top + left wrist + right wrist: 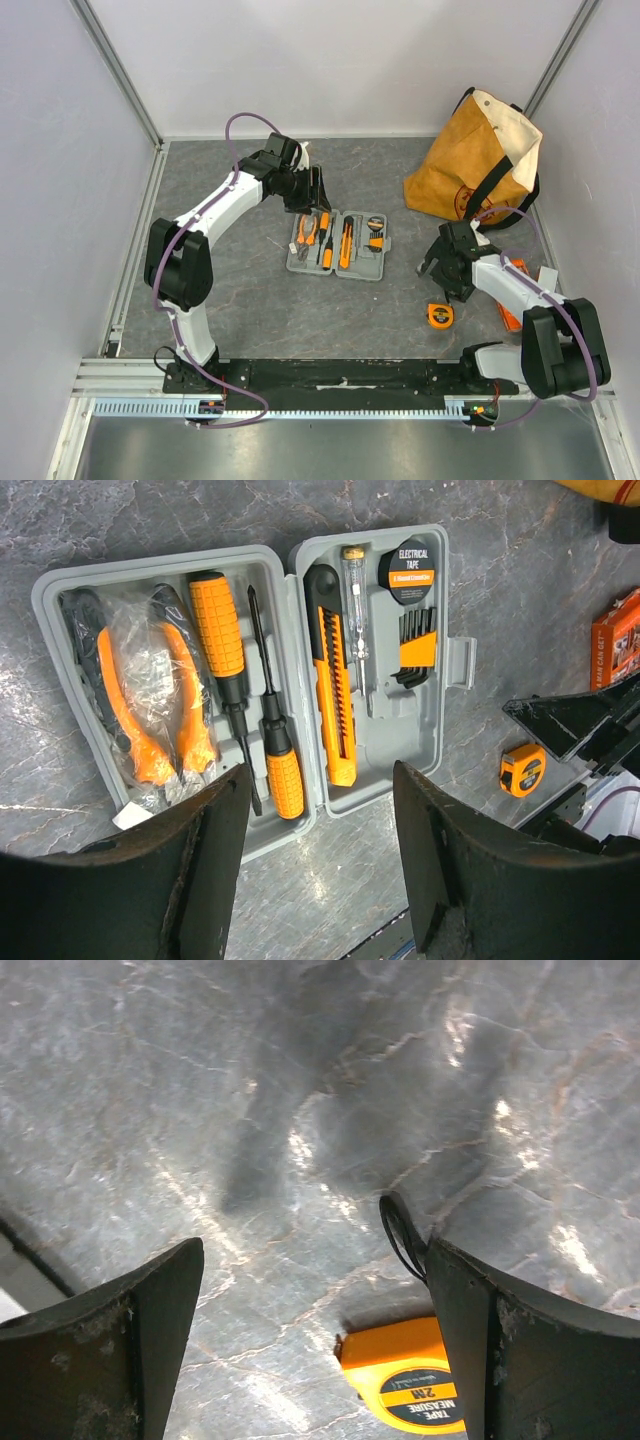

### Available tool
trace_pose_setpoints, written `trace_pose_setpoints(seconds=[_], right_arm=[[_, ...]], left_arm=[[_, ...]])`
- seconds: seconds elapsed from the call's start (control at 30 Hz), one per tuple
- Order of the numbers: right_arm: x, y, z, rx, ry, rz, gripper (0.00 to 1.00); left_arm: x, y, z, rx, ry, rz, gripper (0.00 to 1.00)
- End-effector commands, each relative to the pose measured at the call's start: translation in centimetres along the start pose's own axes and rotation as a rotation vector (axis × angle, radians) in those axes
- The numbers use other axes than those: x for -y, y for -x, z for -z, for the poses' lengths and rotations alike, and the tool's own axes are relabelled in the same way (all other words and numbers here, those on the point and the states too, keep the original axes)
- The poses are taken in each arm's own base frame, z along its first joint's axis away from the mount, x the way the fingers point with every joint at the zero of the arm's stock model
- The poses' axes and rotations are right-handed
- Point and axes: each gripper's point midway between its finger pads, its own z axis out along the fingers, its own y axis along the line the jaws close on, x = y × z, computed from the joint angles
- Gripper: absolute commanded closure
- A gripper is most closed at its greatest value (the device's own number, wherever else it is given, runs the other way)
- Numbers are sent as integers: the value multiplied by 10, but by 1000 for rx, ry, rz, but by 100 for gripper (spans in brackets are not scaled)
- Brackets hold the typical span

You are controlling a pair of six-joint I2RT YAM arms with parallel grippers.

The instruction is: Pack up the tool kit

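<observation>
The tool kit [336, 273] [292, 630] lies open and flat on the grey marbled worktop [250, 300], both halves facing up.

In the left wrist view, the kit's left half holds pliers [150, 700] in a clear plastic bag, a large orange-handled screwdriver [220, 630] and a smaller one [280, 770]. The right half holds an orange-and-black utility knife [335, 680], a clear tester screwdriver [355, 610], a set of black hex keys [415, 650] and a black roll [412, 570] labelled "ELECTRICAL TAPE".

The left gripper [318, 190] [320, 775] hangs over the kit's far edge. Its fingers [215, 820] are spread apart and hold nothing.

To the right of the kit, the right gripper [440, 268] [310, 1250] is above bare worktop. Its fingers [160, 1310] are wide apart with nothing between them.

An orange tape measure [439, 315] [522, 770] [405, 1385] lies outside the kit, to its right and nearer the arm bases. In the right wrist view it sits just beside one finger, and its black face reads "2M" and "TAPE MEASURE".

A tan canvas bag [480, 160] with black straps stands beyond the kit to the right. It carries a round printed mark too small to read. A small orange box [620, 635] shows at the right edge of the left wrist view, further right of the kit, and its writing is cut off.
</observation>
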Motion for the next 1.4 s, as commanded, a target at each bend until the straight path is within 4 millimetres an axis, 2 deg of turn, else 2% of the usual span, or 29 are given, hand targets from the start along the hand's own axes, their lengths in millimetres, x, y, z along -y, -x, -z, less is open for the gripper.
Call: trace_pose_setpoints(seconds=[0.0, 0.3, 0.57, 0.67, 0.7, 0.93, 1.1, 1.3, 1.37], right_arm=[[-28, -1, -2, -45, 127, 46, 2], [-11, -26, -13, -153, 58, 60, 5], [4, -33, -7, -190, -3, 107, 8], [11, -33, -5, -181, -28, 112, 5], [12, -31, -5, -171, -31, 111, 2], [16, -38, -3, -197, -32, 143, 2], [10, -47, 2, -221, 4, 150, 3], [11, -64, 7, -266, 4, 146, 28], [14, -64, 8, -264, -9, 138, 29]], left_arm=[[8, 4, -1, 11, -47, 20, 36], [6, 0, -2, 1, -45, 27, 36], [6, -2, -3, -6, -49, 29, 37], [9, -3, -4, -15, -68, 23, 37], [11, -4, -3, -17, -82, 14, 37], [27, -10, 8, 8, -153, -48, 37], [32, -16, 7, -8, -181, -53, 37], [39, -23, 5, -20, -191, -61, 37], [38, -23, 4, -22, -190, -60, 37]])
